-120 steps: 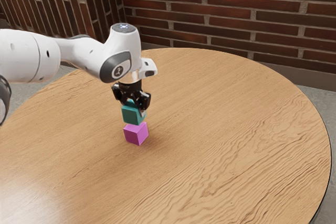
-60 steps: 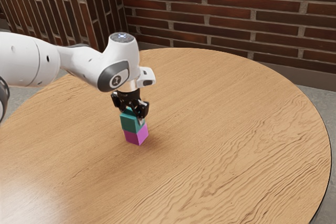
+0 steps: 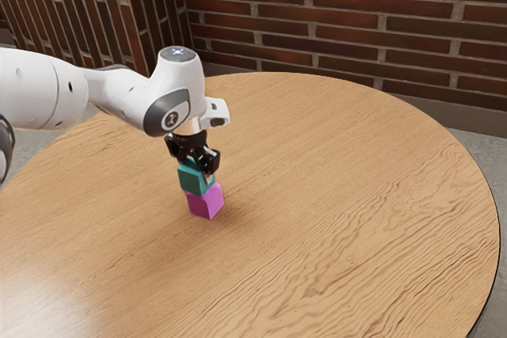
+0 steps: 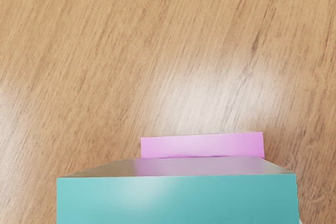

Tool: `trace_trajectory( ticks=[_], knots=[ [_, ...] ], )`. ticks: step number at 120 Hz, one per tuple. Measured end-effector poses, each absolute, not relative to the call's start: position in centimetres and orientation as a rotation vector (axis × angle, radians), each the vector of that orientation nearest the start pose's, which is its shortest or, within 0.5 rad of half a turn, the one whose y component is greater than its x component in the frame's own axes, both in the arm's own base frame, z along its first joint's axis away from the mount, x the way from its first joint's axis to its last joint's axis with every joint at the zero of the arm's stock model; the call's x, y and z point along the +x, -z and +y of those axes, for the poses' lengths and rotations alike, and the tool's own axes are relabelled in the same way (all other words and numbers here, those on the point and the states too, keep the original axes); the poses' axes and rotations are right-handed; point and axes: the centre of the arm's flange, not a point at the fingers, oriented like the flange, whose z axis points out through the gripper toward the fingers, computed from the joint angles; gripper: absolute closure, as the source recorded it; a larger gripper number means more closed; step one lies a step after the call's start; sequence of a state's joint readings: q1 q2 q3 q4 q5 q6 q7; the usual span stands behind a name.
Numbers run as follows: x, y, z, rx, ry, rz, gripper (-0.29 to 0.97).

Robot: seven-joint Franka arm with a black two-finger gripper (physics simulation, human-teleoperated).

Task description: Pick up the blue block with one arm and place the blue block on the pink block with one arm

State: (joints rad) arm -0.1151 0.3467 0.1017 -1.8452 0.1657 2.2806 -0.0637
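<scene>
- The gripper (image 3: 198, 169) has shifted a little since a second ago. Then it held the blue block (image 3: 192, 181) on or just at the top of the pink block (image 3: 206, 202). Now the blue block, which renders teal, is held just above the pink one, off to its side.
- For you this means the lift and carry are done and the placing is under way. What remains, as I judge it, is to centre the blue block over the pink one, lower it, release it and lift straight clear.
- The jaws stand narrow, one finger on each side of the blue block's upper part. They appear to grip it from both sides, though the contact is hard to read from this angle.
- In the exterior view the two blocks stand at about 9 o'clock from the middle of the round wooden table (image 3: 341, 195).
- The blue block looks shifted a little toward 10 o'clock over the pink block, not squarely centred.
- In the wrist view the blue block (image 4: 177, 199) lies just under the hand, and a strip of the pink block (image 4: 202, 145) shows beyond its far edge.
- No container figures here. The only thing bearing another is the gripper, which holds the blue block.
</scene>
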Motion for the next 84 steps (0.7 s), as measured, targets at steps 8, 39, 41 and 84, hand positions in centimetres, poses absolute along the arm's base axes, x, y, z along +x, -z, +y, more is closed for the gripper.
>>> trace_trajectory(
  ticks=[8,39,41,84],
  knots=[
    [64.4,-34.9,-0.8,-2.978,0.156,0.096,0.42],
    [64.8,-34.6,-1.0,-2.994,0.205,0.112,0.41],
    [64.8,-34.6,-1.0,-2.994,0.207,0.114,0.41],
    [64.4,-35.6,-1.0,-2.999,0.222,0.093,0.41]
  ],
)
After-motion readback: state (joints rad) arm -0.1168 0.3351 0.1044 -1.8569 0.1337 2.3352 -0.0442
